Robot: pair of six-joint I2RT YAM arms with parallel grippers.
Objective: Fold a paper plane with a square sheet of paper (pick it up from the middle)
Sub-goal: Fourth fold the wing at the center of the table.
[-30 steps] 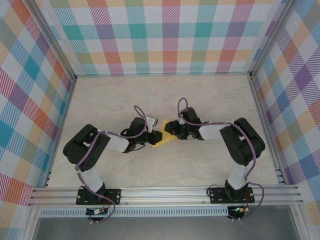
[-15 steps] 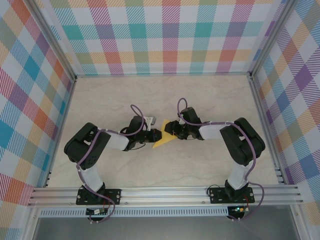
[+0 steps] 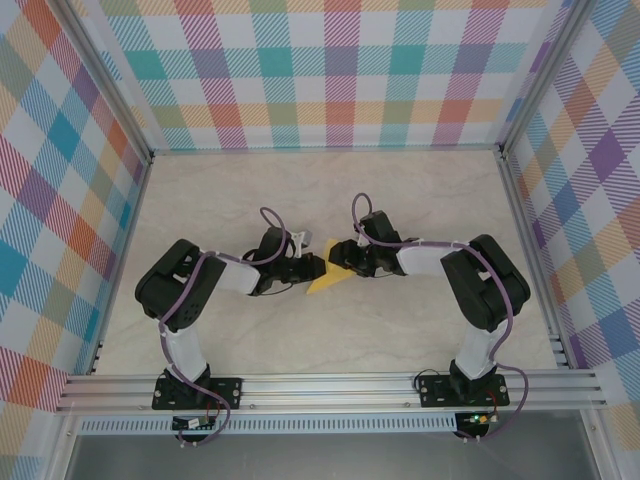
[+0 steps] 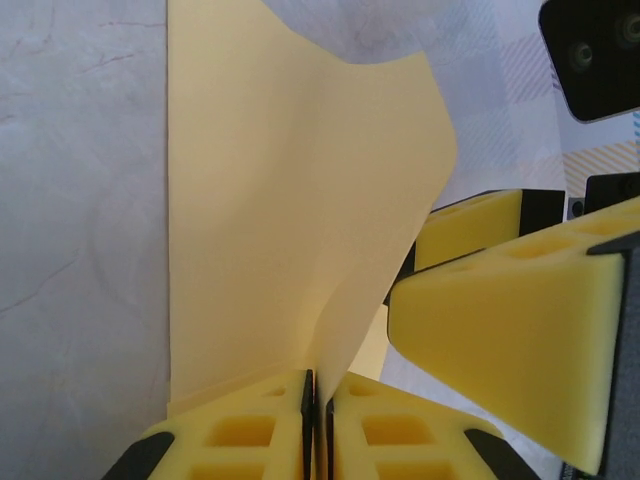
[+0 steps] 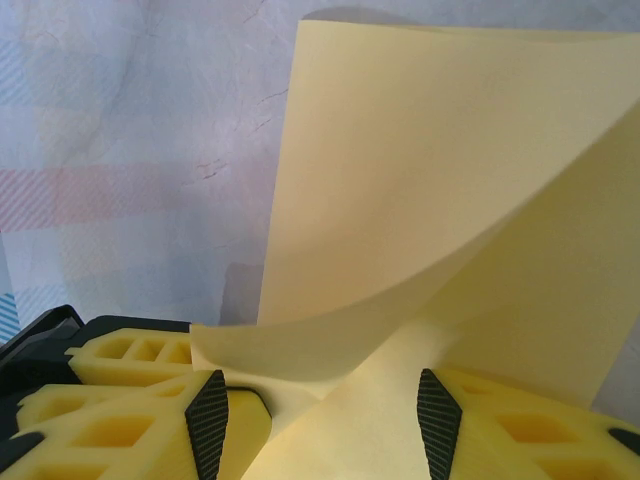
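Yellow square sheet of paper (image 3: 325,282) mid-frame in top view: thin, matte, one flap curling up off marbled table (image 3: 400,200). Left gripper (image 4: 315,390) pinches the sheet, foam pads (image 4: 250,435) flat together. Right gripper (image 5: 320,385) jaws apart, flap between. My call: left anchors, right closes near the corner, lays flap over slowly; limp paper buckles.

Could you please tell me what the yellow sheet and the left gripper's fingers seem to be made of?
The yellow sheet: thin matte paper, curling and faintly creased. The left gripper's fingers: probably matte yellow plastic or foam, with moulded hollow pockets.
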